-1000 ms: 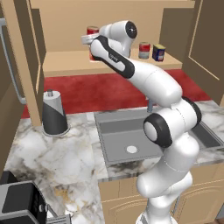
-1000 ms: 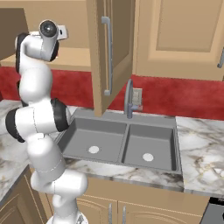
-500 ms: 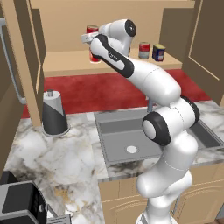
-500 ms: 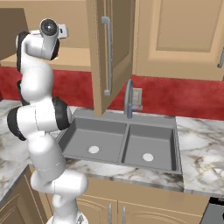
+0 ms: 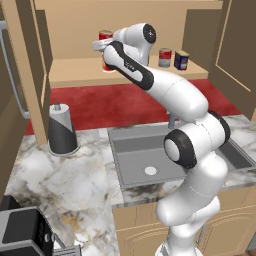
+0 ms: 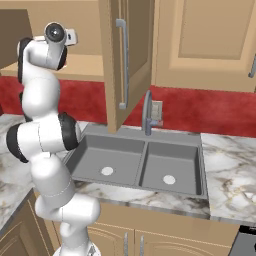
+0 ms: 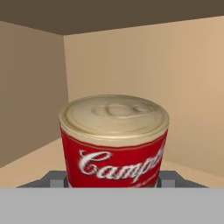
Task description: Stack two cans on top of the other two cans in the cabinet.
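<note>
My gripper [image 5: 103, 47] reaches into the cabinet [image 5: 75, 72] at the left part of its shelf, shut on a red-and-grey tin [image 5: 105, 35] whose top shows above the hand. More red shows below the hand at shelf level; I cannot tell whether it is the same tin. In the hand view the held tin [image 7: 113, 148] stands upright between the gripper [image 7: 111, 180] tips, with the shelf [image 7: 35, 164] beneath and the back wall behind. Further right on the shelf stand the red tin with a white band [image 5: 164, 57] and the dark blue tin [image 5: 181, 60], side by side, apart from the hand.
The cabinet's tall doors [image 5: 235, 55] hang open on both sides; one door [image 6: 117, 60] juts out over the sink [image 6: 140, 162]. A faucet [image 6: 147, 112] rises behind the basin. A dark cone-shaped holder [image 5: 62, 131] stands on the marble counter, and a dark appliance [image 5: 20, 235] sits at the lower left.
</note>
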Available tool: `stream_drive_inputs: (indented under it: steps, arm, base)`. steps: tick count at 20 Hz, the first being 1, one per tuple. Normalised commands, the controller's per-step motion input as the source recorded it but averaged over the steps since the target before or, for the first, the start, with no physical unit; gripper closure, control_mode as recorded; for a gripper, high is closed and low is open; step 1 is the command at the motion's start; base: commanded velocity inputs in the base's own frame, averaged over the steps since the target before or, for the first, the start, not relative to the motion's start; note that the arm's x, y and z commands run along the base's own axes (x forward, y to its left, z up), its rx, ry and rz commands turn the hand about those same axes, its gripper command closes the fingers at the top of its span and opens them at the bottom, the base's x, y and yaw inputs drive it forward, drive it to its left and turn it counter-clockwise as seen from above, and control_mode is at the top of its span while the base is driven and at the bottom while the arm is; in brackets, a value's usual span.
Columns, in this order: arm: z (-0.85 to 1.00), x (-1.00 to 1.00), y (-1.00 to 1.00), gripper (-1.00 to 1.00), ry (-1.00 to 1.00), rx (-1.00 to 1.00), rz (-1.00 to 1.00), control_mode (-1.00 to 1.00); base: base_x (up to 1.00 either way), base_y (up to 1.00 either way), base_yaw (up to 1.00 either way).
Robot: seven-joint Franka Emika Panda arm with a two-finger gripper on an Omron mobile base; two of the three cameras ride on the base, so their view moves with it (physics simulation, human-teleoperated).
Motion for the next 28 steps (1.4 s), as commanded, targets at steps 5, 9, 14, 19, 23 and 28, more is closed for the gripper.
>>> stream_drive_inputs:
  steps: [5,9,14,19,23,28]
  arm:
    - [-0.02,-0.05,0.00,1.00,0.00,0.00,-0.01,-1.00]
    - [0.01,0.00,-0.01,1.00,0.00,0.00,0.00,-1.00]
    - [0.09,0.00,0.00,1.00,0.02,-0.03,-0.04,-1.00]
    - [0.09,0.00,-0.01,1.00,0.05,-0.02,-0.06,-1.00]
    - [0.05,-0.03,0.00,1.00,0.08,0.00,-0.07,-1.00]
    - [0.00,-0.02,0.03,1.00,0.03,0.00,-0.04,-1.00]
  base:
    - [0.00,0.00,0.00]
    - [0.00,0.00,0.00]
    - [0.00,0.00,0.00]
    - [0.00,0.00,0.00]
    - [0.00,0.00,0.00]
    - [0.00,0.00,0.00]
